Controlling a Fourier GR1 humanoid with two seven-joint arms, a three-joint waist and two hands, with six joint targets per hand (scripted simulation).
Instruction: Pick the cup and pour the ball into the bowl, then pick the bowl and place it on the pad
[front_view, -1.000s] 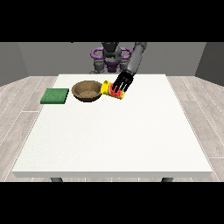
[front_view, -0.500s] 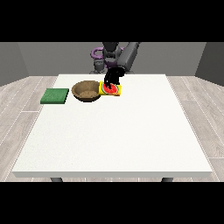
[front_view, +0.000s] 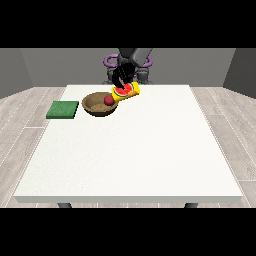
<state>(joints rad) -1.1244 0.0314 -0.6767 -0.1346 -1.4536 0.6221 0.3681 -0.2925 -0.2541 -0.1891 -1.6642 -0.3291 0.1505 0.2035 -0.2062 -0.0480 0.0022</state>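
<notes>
With the ball (front_view: 108, 100) lying in the bowl (front_view: 99, 104), the robot hand (front_view: 123, 76) not holding the tipped cup (front_view: 126, 92) (rigid, likely light) should next take the bowl's rim.

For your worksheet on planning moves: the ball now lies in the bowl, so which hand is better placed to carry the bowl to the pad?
Probably the right: its side faces the pad, and the left hand holds the cup beside the bowl.

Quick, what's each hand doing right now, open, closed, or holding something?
Hand at the view's right: closed around the yellow cup, tipped toward the bowl.
Other hand: not in view.
</notes>
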